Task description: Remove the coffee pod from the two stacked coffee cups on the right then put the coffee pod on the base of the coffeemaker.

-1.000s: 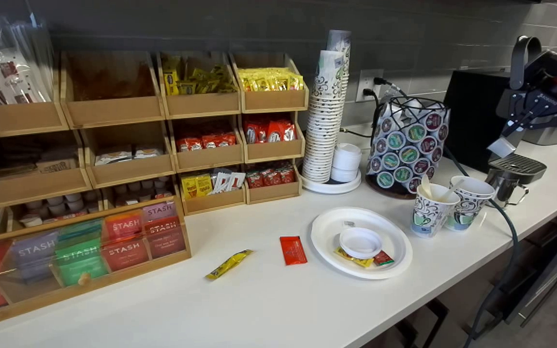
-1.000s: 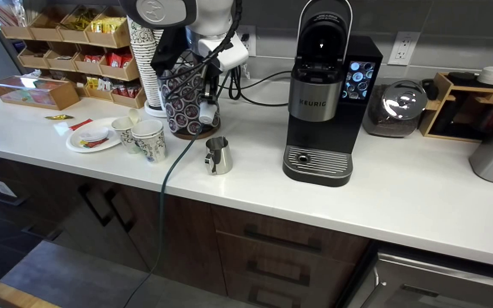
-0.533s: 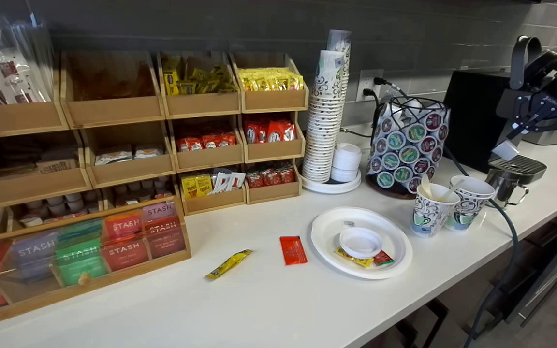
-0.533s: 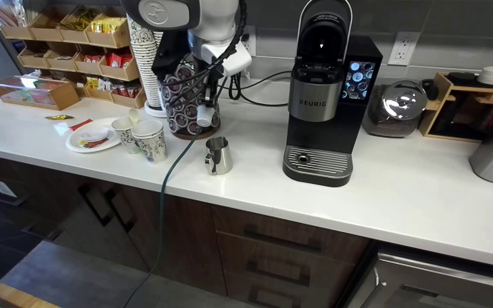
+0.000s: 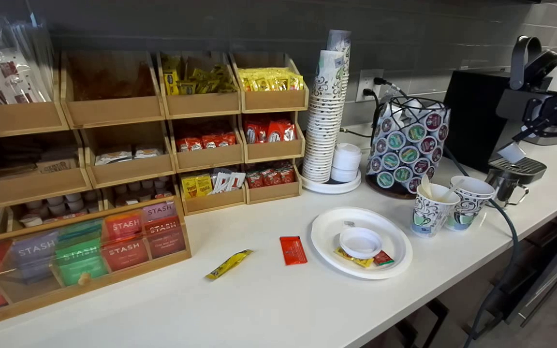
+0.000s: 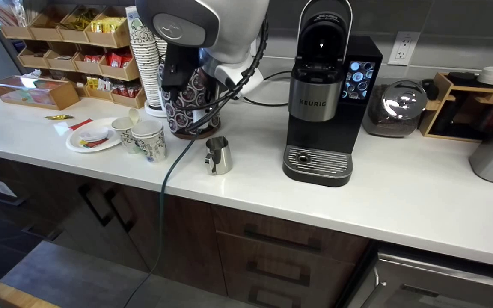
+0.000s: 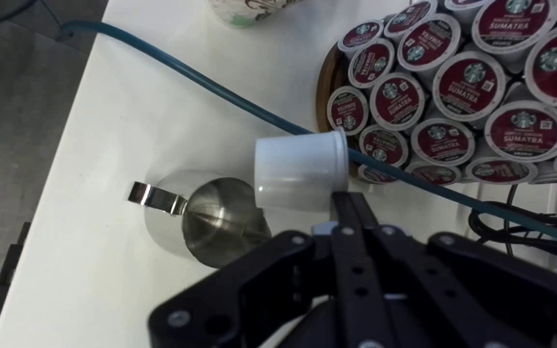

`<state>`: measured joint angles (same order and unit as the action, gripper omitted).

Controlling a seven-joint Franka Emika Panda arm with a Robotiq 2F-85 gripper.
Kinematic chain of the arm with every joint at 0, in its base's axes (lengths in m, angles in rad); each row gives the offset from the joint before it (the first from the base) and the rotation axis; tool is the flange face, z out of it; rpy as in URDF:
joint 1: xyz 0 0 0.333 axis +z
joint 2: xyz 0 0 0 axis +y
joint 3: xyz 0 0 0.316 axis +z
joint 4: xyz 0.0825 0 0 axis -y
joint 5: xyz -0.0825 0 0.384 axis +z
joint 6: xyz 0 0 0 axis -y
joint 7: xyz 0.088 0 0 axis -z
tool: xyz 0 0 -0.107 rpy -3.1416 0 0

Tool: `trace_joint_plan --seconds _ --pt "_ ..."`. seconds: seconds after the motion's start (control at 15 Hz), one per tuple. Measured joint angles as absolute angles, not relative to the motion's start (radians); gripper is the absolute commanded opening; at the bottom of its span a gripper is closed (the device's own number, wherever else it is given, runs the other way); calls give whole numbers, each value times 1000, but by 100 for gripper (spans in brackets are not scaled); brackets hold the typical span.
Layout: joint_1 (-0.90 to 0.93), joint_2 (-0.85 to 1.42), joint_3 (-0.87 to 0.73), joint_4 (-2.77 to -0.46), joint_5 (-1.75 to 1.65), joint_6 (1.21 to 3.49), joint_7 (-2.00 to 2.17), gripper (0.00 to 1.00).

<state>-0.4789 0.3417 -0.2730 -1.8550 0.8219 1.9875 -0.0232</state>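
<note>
The white coffee pod (image 7: 298, 169) lies on its side at the tips of my gripper (image 7: 348, 195). The fingers are nearly together and shut on its rim edge. In an exterior view the pod (image 5: 512, 152) hangs tilted below the gripper (image 5: 518, 137), in the air in front of the coffeemaker's drip tray. In an exterior view the pod (image 6: 201, 117) shows partly behind the arm's cable; the fingers are hidden there. The two stacked coffee cups (image 6: 152, 147) stand on the counter, away from the gripper. The coffeemaker (image 6: 315, 100) has its lid up; its base (image 6: 318, 166) bears nothing.
A steel pitcher (image 7: 225, 222) stands below and beside the pod. A wire rack of pods (image 7: 452, 116) is close by. A green cable (image 7: 201, 79) crosses the counter. A cup with spoons (image 5: 431, 217) and a paper plate (image 5: 322, 241) stand farther along.
The arm has come lower and nearer the camera in an exterior view. The held pod has shifted right and slightly down in an exterior view. The grip on it stays the same.
</note>
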Motion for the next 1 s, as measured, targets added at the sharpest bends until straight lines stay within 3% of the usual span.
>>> trace_joint_plan --seconds 1.0 --pt "-622 476 -332 -1756 976 2027 -60 0"
